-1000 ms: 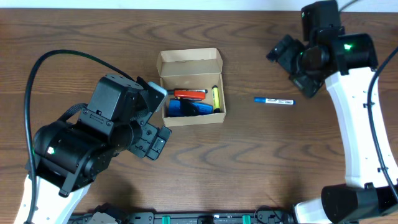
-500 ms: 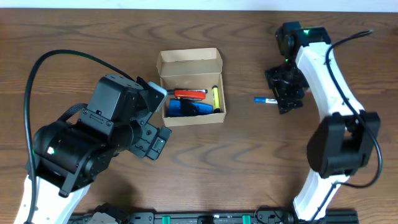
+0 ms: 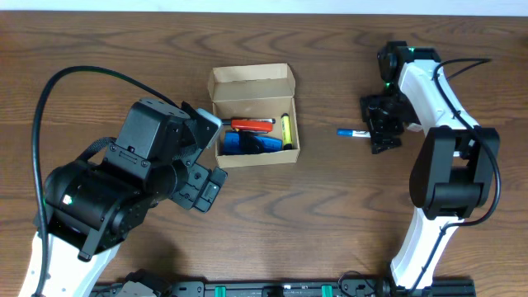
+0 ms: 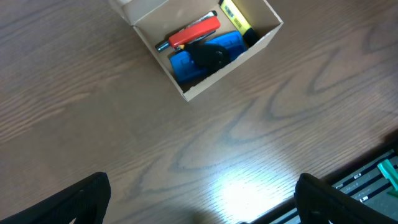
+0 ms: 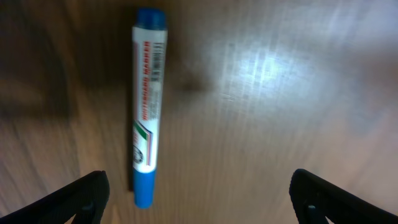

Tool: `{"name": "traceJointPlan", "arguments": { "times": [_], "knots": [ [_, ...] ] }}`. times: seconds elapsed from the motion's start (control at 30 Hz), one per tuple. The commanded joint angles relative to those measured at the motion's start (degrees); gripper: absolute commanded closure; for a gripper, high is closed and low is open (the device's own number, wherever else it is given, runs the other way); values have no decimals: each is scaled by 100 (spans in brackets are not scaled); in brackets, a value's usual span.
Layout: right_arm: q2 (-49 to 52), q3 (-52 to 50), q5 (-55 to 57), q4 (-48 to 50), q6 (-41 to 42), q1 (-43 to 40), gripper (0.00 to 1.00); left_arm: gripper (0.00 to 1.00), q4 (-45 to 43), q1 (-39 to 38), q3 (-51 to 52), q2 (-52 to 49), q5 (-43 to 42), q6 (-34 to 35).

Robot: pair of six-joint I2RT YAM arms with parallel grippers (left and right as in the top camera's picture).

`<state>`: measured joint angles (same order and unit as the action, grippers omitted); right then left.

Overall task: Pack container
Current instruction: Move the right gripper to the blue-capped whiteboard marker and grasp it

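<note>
The small tan cardboard box [image 3: 252,115] sits open mid-table, flap at 12 o'clock, a red pen [image 3: 252,124] and more already inside. The blue-capped white whiteboard marker [image 5: 149,106] lies well apart at its 3 o'clock, probably next in, hence the right gripper [image 5: 200,196] hovering above it, fingers spread and empty. The left gripper [image 4: 205,202], also spread and empty, hangs near the box's 7 o'clock; from overhead, the right gripper hides the marker's far end.

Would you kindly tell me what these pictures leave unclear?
- Overhead: right end of the marker, hidden under the right claw.
- Left wrist: the black thing in the box, too blurred to name.
- Both wrist views: fingers cut off by the bottom edge.
</note>
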<state>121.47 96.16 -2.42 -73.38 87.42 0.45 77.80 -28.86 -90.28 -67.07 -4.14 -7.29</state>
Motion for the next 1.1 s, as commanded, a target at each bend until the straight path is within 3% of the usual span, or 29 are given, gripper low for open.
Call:
{"name": "traceJointPlan", "arguments": {
  "times": [0.0, 0.2, 0.63, 1.07],
  "knots": [
    [55, -216, 2, 256, -138, -44, 5, 5, 13, 35, 17, -11, -33, 68],
    [55, -575, 2, 774, -181, -44, 9, 5, 13, 35, 17, -11, -31, 68],
    [55, -1115, 404, 1394, -358, -42, 30, 5, 13, 35, 17, -11, -33, 66],
    [55, -1115, 824, 1423, -420, -37, 71, 5, 13, 35, 17, -11, -33, 66]
  ]
}}
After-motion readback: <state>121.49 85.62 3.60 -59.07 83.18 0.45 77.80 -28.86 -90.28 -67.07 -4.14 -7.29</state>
